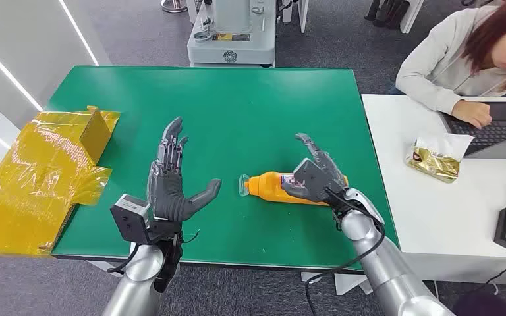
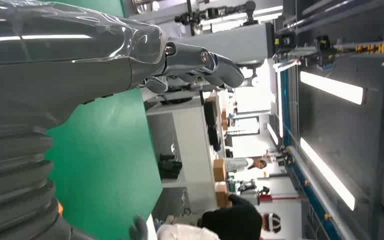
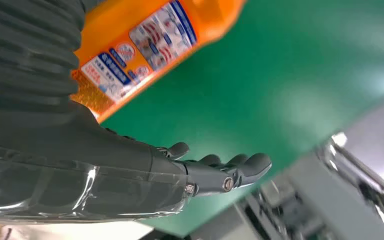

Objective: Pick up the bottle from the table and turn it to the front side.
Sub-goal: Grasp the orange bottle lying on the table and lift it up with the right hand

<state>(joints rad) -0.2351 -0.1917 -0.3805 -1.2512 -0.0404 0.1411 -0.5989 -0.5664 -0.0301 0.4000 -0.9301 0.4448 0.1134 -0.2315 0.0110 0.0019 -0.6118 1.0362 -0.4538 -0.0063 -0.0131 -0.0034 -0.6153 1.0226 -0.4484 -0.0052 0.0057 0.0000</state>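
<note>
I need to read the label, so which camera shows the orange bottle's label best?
The right wrist view: the orange bottle lies close up, its blue and white label facing the camera. The head view shows it whole but small, partly behind the right hand.

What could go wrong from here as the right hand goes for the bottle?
1. The orange bottle lies on its side on the smooth green table; the right hand is over it with fingers still spread, so a partial closure could roll it away.
2. Its clear cap end points at the open left hand, so a nudge could send it there.
3. The label faces the palm and could likely be covered once gripped, making the front side hard to judge.
</note>
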